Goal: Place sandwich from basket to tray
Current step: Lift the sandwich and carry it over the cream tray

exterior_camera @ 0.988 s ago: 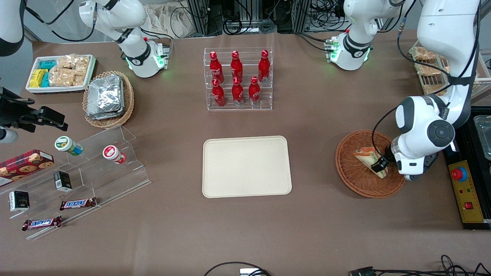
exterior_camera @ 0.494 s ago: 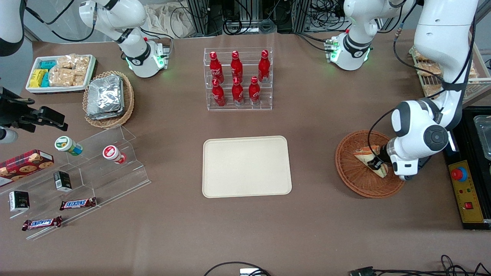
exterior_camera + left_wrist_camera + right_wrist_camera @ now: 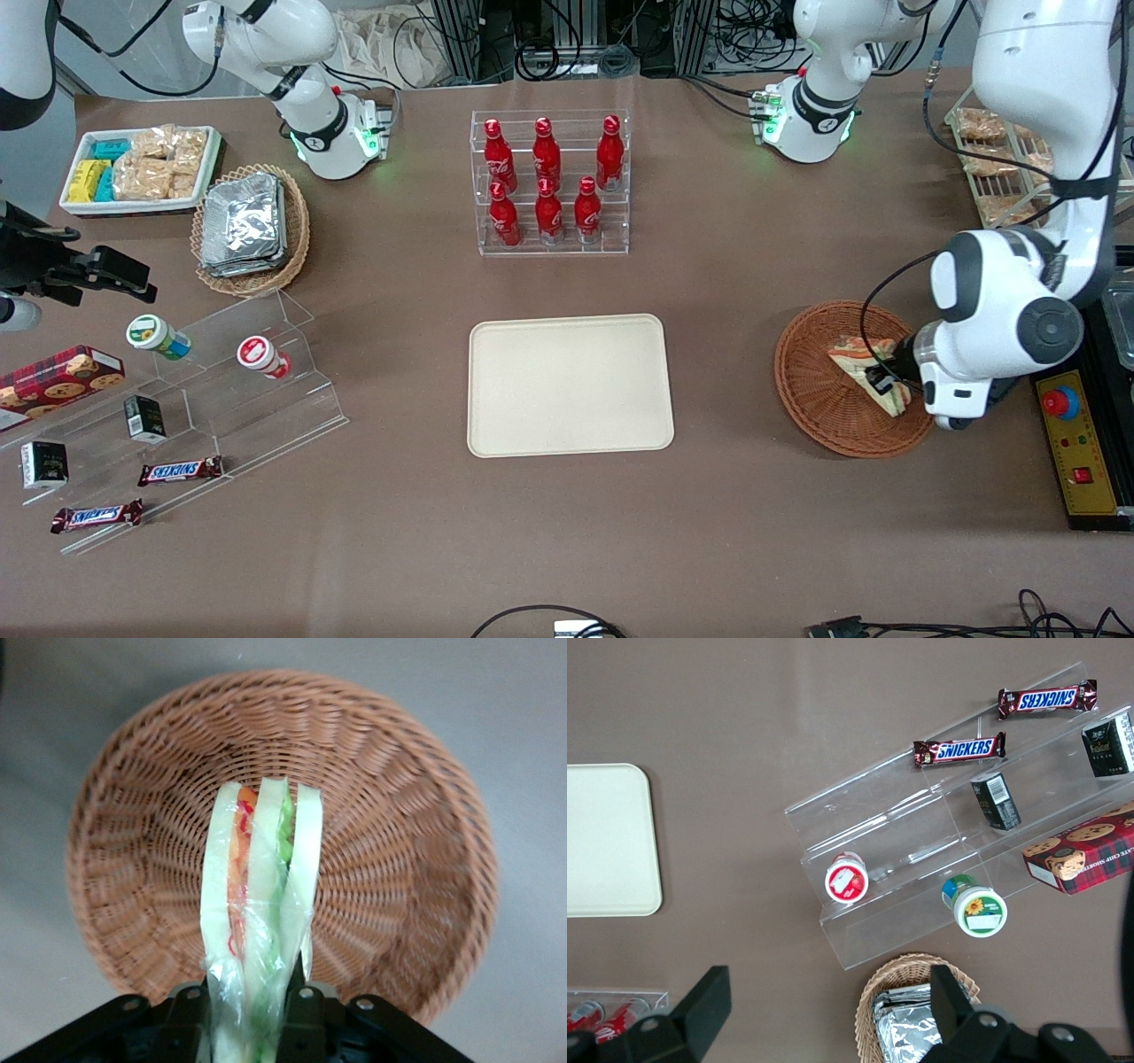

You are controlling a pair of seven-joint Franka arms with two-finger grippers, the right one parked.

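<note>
Brown desk (image 3: 753, 292): pincer (image 3: 881, 381) clenched on sandwich (image 3: 259, 904) just above basket (image 3: 819, 408), lift step; next, carry it sideways to tray (image 3: 567, 385), well apart from basket.

Your gripper (image 3: 886, 383) is clamped on the sandwich (image 3: 866, 367) over the basket (image 3: 819, 390), whose low rim is the only thing close by. Between basket and tray (image 3: 567, 385) you've got bare tablecloth. The bottle rack (image 3: 549, 182) stands farther from the front camera, well apart from that lane.
</note>
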